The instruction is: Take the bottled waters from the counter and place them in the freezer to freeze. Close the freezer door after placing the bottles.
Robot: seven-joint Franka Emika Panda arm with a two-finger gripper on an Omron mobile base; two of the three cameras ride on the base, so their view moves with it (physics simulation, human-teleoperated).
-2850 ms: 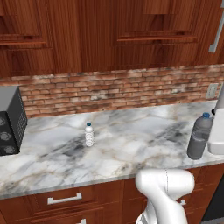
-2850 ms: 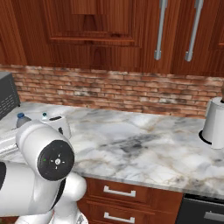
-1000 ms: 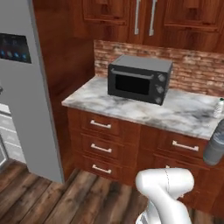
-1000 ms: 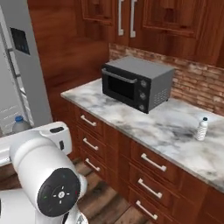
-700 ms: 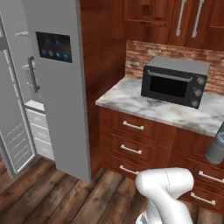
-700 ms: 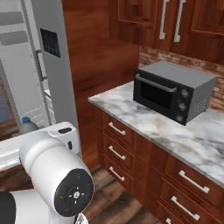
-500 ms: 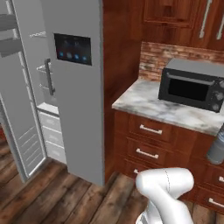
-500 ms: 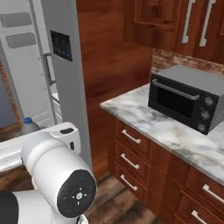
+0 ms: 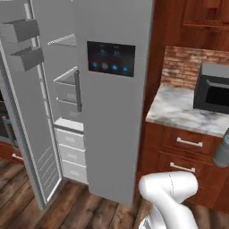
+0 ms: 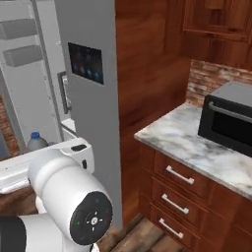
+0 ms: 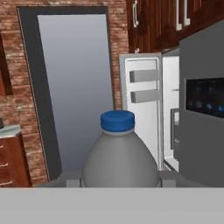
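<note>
A dark grey ribbed bottled water (image 11: 120, 162) with a blue cap stands upright in the middle of the hand view, and my gripper (image 11: 120, 178) is shut on its body. The same bottle (image 9: 222, 151) shows at the right edge of the left base view, and its cap (image 10: 34, 139) pokes up behind my arm in the right base view. The freezer (image 9: 67, 112) is open, white inside, with shelves and grey drawers. Its freezer door (image 9: 27, 116) swings out to the left, bins on its inner face. The marble counter (image 9: 179, 109) lies right of the fridge.
The fridge's other door (image 9: 112, 112), shut, carries a dark dispenser screen (image 9: 111, 58). A black microwave (image 9: 214, 87) sits on the counter above wood drawers (image 9: 188, 143). Wood floor (image 9: 80, 210) lies open in front of the freezer. A tall dark-framed doorway (image 11: 74, 87) shows in the hand view.
The base has swung left, so both base views slid from the counter and microwave to the open fridge. The grey bottle has stayed in my shut gripper throughout.
</note>
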